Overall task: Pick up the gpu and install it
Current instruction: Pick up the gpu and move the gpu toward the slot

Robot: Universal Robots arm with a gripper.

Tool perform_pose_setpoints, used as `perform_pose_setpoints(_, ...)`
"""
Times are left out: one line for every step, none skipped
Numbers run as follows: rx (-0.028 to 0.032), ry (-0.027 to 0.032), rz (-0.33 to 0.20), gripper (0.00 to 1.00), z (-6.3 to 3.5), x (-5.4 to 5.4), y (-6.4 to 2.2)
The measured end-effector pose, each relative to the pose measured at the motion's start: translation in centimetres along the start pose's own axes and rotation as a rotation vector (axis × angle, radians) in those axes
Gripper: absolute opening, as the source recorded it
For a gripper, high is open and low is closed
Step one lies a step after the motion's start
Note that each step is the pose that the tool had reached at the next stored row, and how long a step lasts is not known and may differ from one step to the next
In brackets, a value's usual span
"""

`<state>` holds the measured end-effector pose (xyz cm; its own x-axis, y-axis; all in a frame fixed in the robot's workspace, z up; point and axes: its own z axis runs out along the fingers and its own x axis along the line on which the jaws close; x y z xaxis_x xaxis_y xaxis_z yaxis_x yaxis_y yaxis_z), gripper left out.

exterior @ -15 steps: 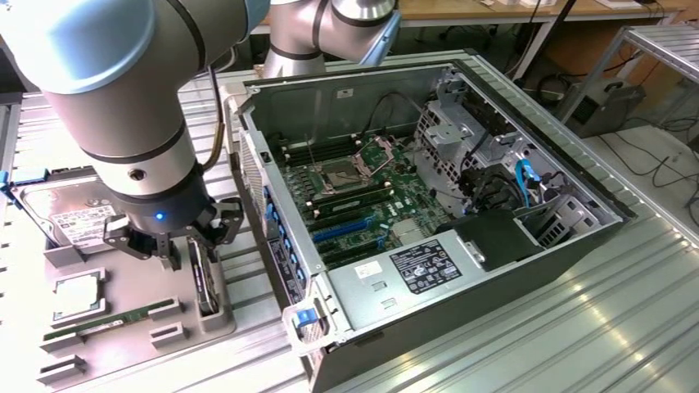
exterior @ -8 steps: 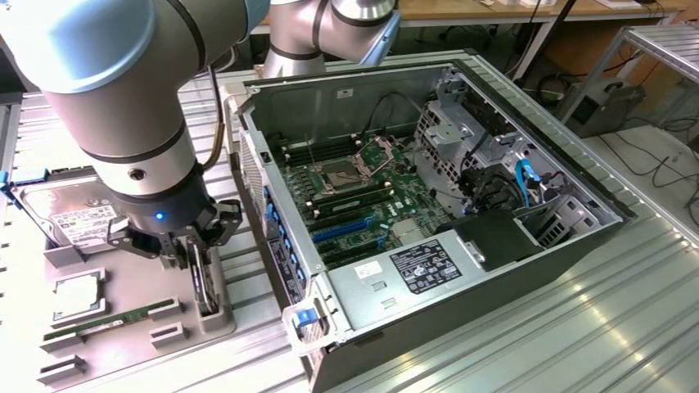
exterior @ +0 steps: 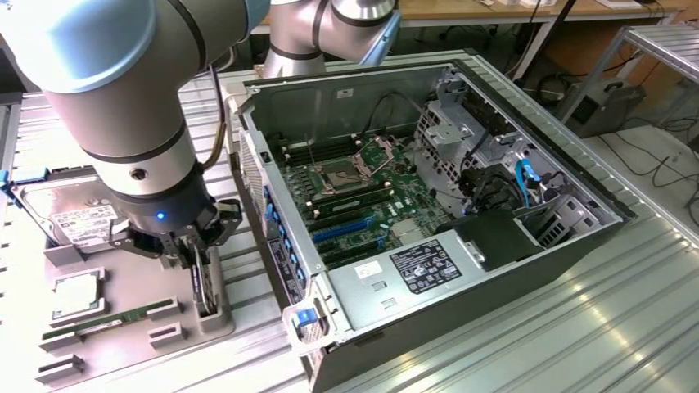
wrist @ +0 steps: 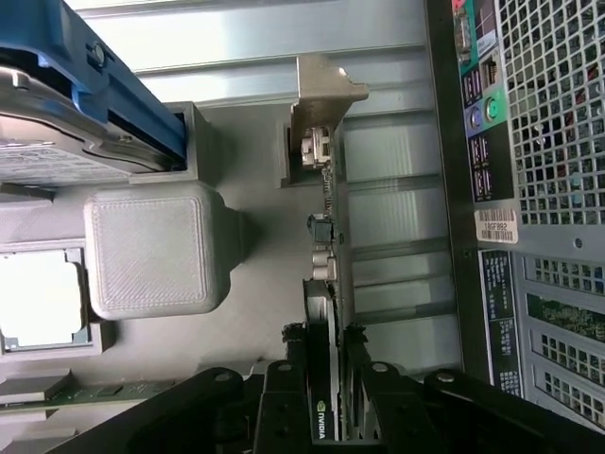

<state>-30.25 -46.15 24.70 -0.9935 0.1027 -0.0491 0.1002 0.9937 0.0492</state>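
The gpu (exterior: 205, 291) stands on its long edge in a slot holder at the edge of the grey tray (exterior: 142, 274) nearest the computer case, not yet lifted out. In the wrist view I see the gpu (wrist: 322, 298) edge-on, its silver end bracket (wrist: 326, 99) at the far end, seated against a grey post of the tray (wrist: 260, 303).

The gripper (exterior: 195, 260) is down over the card from above. At the wrist, the gripper (wrist: 322, 333) has 2 black fingers (wrist: 286, 392), 1 on each face of the card. The jaws look pressed flat against both faces, clamped on the card, with no gap that I can make out.

Tray contents, besides the card:
- 1 hard drive (exterior: 82, 221) with a white label, in a blue-railed carrier (wrist: 123, 90)
- 1 processor chip (exterior: 71, 295) lying flat in a square pocket
- 1 green memory stick (exterior: 110, 319) lying in a narrow slot

The open computer case (exterior: 327, 98) lies on its side just beside the tray, at the exterior view's right. Inside it are the green motherboard (exterior: 366, 192), blue expansion slots (exterior: 344, 228) and a labelled power supply (exterior: 421, 266). The case's perforated rear panel (wrist: 553, 142) runs alongside the card.
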Motion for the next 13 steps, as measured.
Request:
perform_pose_setpoints(-0.0003, 0.001, -0.007, 0.27, -0.01, 0.0, 0.0)
perform_pose_setpoints(-0.0008, 0.0026, -0.018, 0.27, -0.03, -0.1, 0.01)
perform_pose_setpoints(-0.0011, 0.0042, -0.026, 0.27, -0.07, -0.1, 0.01)
perform_pose_setpoints(-0.0012, 0.0064, -0.035, 0.26, -0.14, -0.2, 0.02)
perform_pose_setpoints(-0.0015, 0.0081, -0.043, 0.26, -0.22, -0.2, 0.03)
perform_pose_setpoints(-0.0017, 0.0093, -0.048, 0.26, -0.33, -0.3, 0.04)
perform_pose_setpoints(-0.0019, 0.0104, -0.054, 0.26, -0.45, -0.4, 0.06)
perform_pose_setpoints(-0.0021, 0.0117, -0.059, 0.26, -0.64, -0.5, 0.07)
perform_pose_setpoints(-0.0023, 0.0126, -0.063, 0.26, -0.77, -0.6, 0.09)
perform_pose_setpoints(-0.0025, 0.0136, -0.068, 0.26, -0.9, -0.7, 0.09)
perform_pose_setpoints(-0.0027, 0.0144, -0.071, 0.26, -0.99, -0.8, 0.1)
perform_pose_setpoints(-0.0028, 0.0155, -0.076, 0.26, -1.09, -0.9, 0.1)
perform_pose_setpoints(-0.0028, 0.0162, -0.08, 0.26, -1.17, -1.0, 0.11)
